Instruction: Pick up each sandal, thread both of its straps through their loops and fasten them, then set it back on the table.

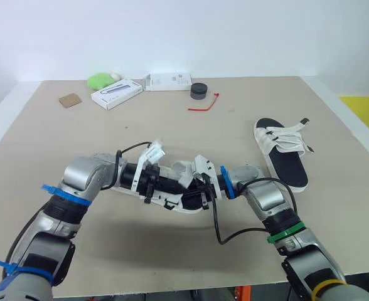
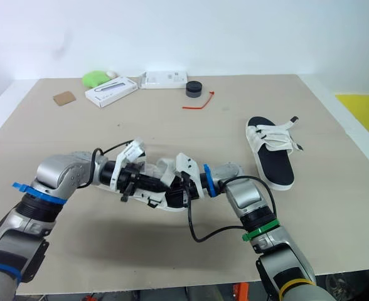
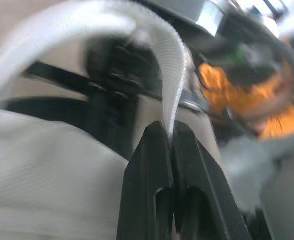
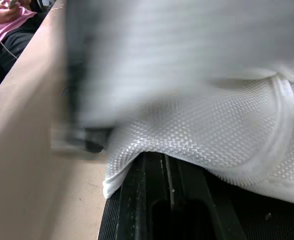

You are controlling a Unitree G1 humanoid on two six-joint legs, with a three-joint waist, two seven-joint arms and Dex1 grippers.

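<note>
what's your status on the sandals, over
Left gripper shut on a white strap. Right gripper at the same sandal. Second sandal flat on the table, right side. Black cable loops near the work.

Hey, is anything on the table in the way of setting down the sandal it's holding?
Nothing visible. The table under the held sandal looks bare; the second sandal lies apart to the robot's right, and white boxes sit at the far edge. The left end effector is shut on a strap.
</note>
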